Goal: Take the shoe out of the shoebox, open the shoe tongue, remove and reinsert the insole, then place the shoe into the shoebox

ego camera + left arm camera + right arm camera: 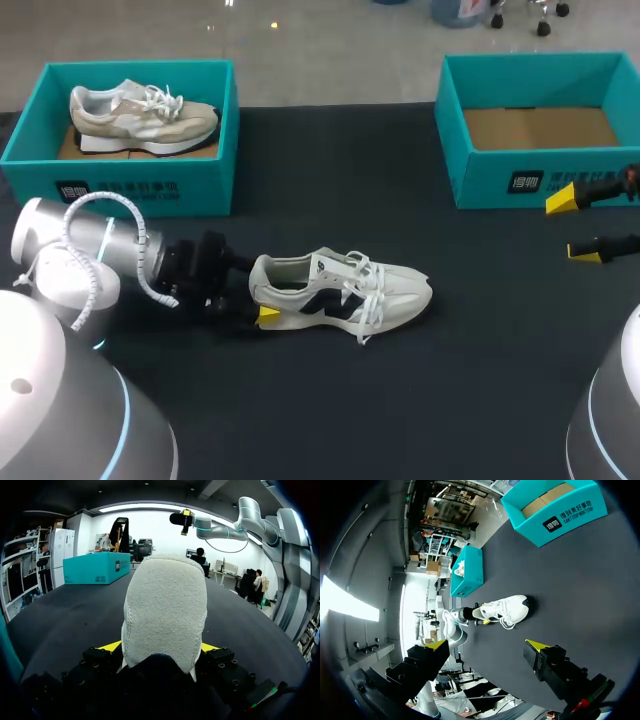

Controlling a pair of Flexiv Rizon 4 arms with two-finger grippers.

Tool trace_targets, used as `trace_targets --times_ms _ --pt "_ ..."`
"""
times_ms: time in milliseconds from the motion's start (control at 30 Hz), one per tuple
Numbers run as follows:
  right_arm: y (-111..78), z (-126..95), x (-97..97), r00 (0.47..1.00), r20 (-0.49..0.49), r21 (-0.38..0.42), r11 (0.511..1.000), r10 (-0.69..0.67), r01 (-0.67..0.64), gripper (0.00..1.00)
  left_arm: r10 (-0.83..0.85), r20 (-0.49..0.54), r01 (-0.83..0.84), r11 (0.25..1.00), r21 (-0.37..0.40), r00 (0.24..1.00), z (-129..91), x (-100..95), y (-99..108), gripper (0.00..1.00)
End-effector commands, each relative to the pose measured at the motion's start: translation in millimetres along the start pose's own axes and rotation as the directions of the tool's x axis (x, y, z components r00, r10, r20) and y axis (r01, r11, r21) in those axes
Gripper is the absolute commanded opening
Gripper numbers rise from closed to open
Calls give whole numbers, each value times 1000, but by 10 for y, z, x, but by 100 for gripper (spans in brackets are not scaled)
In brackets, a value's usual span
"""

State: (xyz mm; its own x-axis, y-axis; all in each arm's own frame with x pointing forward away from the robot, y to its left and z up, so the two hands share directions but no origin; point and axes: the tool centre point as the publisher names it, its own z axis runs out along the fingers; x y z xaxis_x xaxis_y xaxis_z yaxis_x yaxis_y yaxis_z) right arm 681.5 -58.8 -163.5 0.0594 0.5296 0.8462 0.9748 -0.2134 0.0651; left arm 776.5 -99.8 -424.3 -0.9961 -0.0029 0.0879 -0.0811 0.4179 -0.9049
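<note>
The shoe [340, 290] lies crosswise, toe rightward (heel in left jaws).

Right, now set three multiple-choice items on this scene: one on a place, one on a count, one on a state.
1. Where is the white shoe? A in a box; B on the table; C lifted in the air.
2. How many teal boxes are there? A one; B two; C three.
3. How is the right gripper? A open; B shut on a shoe; C shut on a box.

Key: 1 B, the shoe lies on the dark table top. 2 B, the left box holds a beige shoe and the right box holds no shoe. 3 A, its fingers stand apart with nothing between them.
</note>
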Motion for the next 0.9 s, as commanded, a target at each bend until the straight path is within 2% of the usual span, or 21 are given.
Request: trace_targets --times_ms 33,200,267,333,433,667,733,800,900 --pt "-3 5 2 1000 3 0 1000 2 -2 100 -1 1 1 1000 -5 1000 21 -11 44 0" --pt "-3 5 2 1000 3 0 1000 2 -2 100 -1 1 1 1000 -5 1000 21 -11 44 0" --pt "79 9 191 998 35 -8 999 -54 54 100 -1 1 1 1000 -5 1000 21 -11 44 0" --pt "115 57 300 994 76 -27 996 -79 81 100 -1 1 1 1000 -5 1000 21 -11 44 0" --pt "155 222 442 976 179 -62 988 -125 138 100 -1 1 1 1000 -5 1000 21 -11 44 0" --pt "127 576 605 911 372 -133 962 -177 241 100 -1 1 1 1000 -5 1000 21 -11 44 0" --pt "125 674 646 886 426 -132 957 -182 260 100 -1 1 1 1000 -5 1000 21 -11 44 0" --pt "132 782 692 864 463 -97 957 -199 272 100 -1 1 1 1000 -5 1000 21 -11 44 0" --pt "132 782 692 864 463 -97 957 -199 272 100 -1 1 1 1000 -5 1000 21 -11 44 0"
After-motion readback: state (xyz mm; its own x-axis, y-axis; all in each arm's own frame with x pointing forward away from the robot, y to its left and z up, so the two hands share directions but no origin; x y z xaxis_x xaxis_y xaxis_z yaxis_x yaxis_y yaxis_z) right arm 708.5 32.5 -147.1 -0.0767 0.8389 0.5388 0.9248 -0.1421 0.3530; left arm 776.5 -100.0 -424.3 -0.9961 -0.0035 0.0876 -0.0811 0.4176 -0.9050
